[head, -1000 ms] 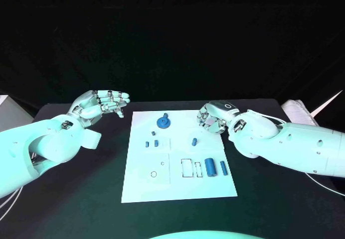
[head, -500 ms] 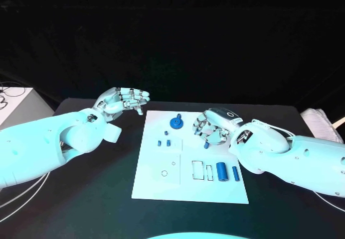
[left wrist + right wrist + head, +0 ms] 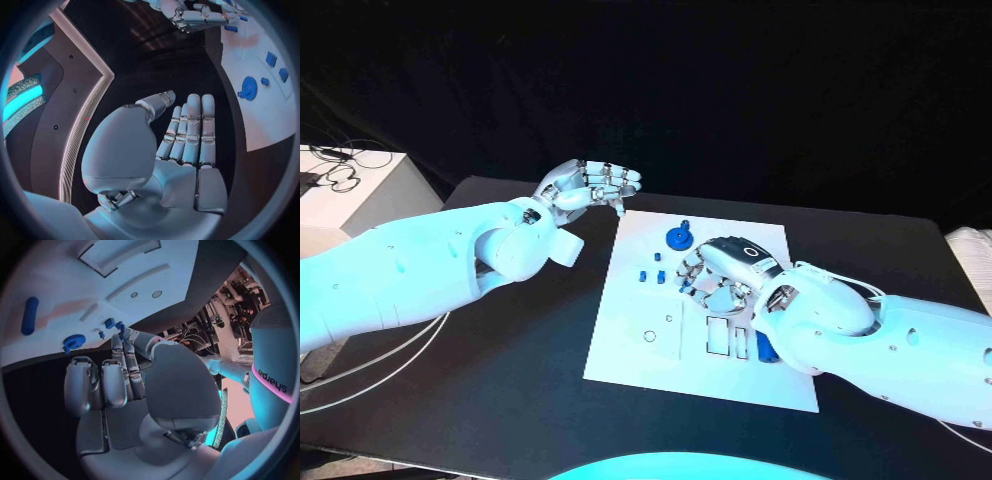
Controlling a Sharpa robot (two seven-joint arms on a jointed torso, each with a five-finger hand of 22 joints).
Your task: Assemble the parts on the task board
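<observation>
Left hand: the left hand (image 3: 593,184) hangs over the black desk (image 3: 473,370) just off the far left corner of the task board (image 3: 646,345), fingers held out nearly straight, holding nothing; in the left wrist view (image 3: 181,150) they lie side by side out from the palm.
Right hand: the right hand (image 3: 721,272) is low over the middle of the board, fingers bent downward. The right wrist view (image 3: 119,385) shows the fingertips close to a small blue part (image 3: 120,326), but whether they pinch it cannot be told.
Task board: a white plate lying flat in the middle of the desk, between the two arms.
Gear: a blue toothed wheel (image 3: 678,237) stands on the board's far end, just beyond the right hand and near the left hand.
Small parts: a few small blue pieces (image 3: 648,273) sit on the board just beside the right hand, on its left-hand side.
Long part: a blue cylinder (image 3: 764,347) lies at the board's near right, partly hidden under the right forearm; the right wrist view shows one (image 3: 29,315) well apart from the fingers.
Slots: rectangular recesses (image 3: 717,338) open in the board just behind the right hand, toward the robot.
In the way: the right hand and forearm cover the board's middle and right edge.
Surroundings: a white box (image 3: 358,190) with cables on it stands off the desk, beyond the left arm.
</observation>
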